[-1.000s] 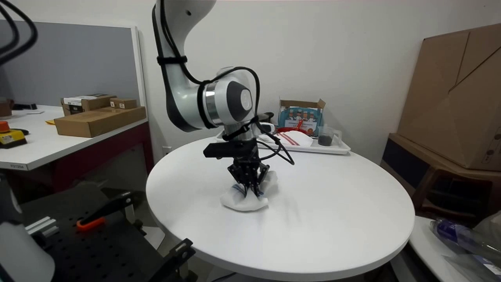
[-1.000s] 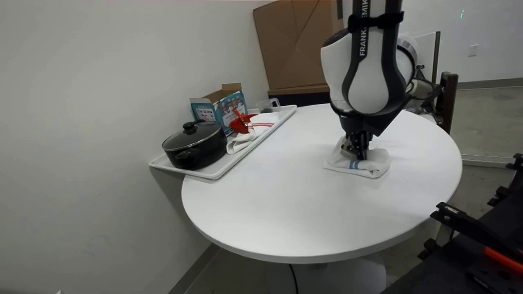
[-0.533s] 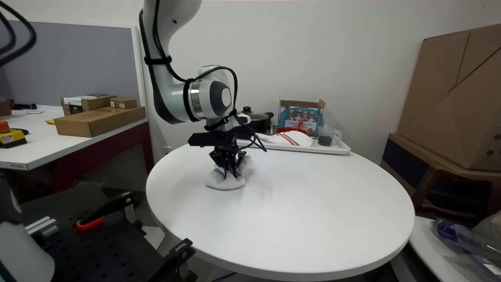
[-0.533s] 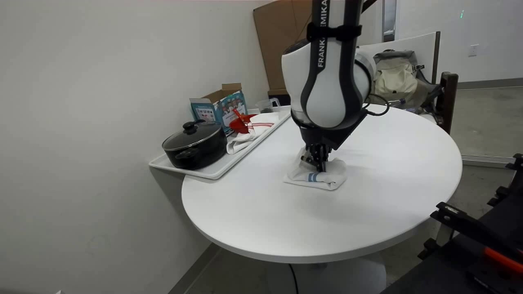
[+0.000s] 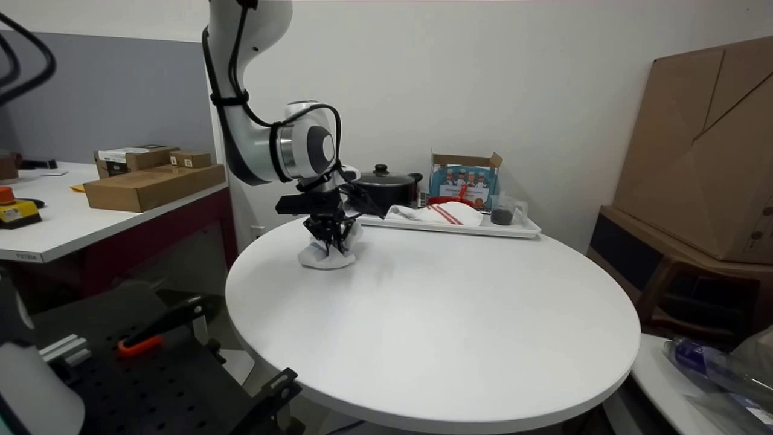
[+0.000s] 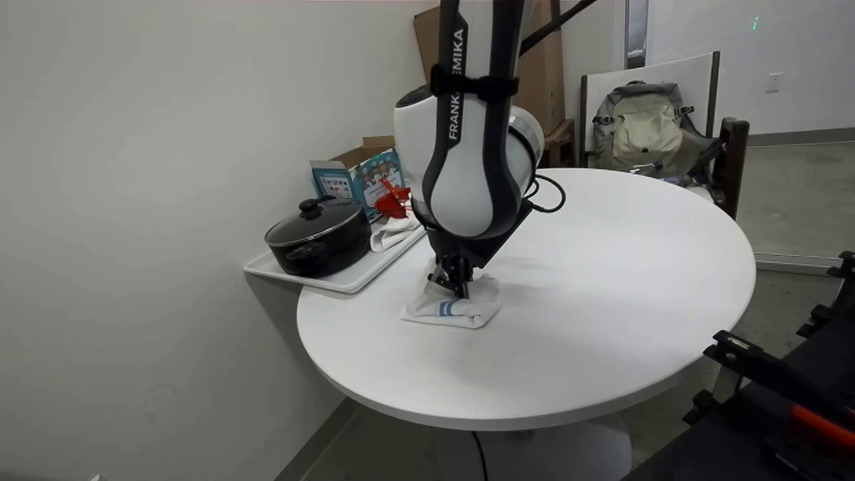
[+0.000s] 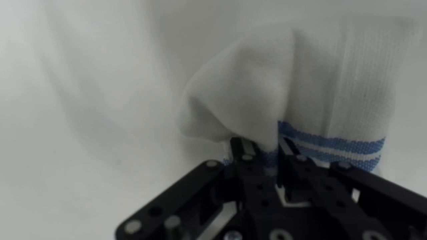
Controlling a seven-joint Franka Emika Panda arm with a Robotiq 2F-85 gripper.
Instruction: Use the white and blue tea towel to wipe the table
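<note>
The white tea towel with blue stripes lies bunched on the round white table (image 5: 453,338). The towel shows in both exterior views (image 5: 325,260) (image 6: 479,312) and fills much of the wrist view (image 7: 250,83). My gripper (image 7: 263,146) points down and is shut on a fold of the towel, with cloth pinched between the two fingers. In both exterior views the gripper (image 5: 336,246) (image 6: 461,291) is low over the table, with the towel bunched around the fingertips. The towel's underside and the part behind the fingers are hidden.
A white tray (image 6: 353,286) stands at the table's edge by the wall. It holds a black lidded pot (image 6: 320,240), a blue box (image 5: 464,181), a red utensil (image 6: 394,200), a red-striped cloth (image 5: 450,212) and a clear cup (image 5: 502,211). The pot is nearest the gripper.
My gripper and the towel have slid together across the table, toward the end of the tray with the pot. The grip on the towel looks the same.
</note>
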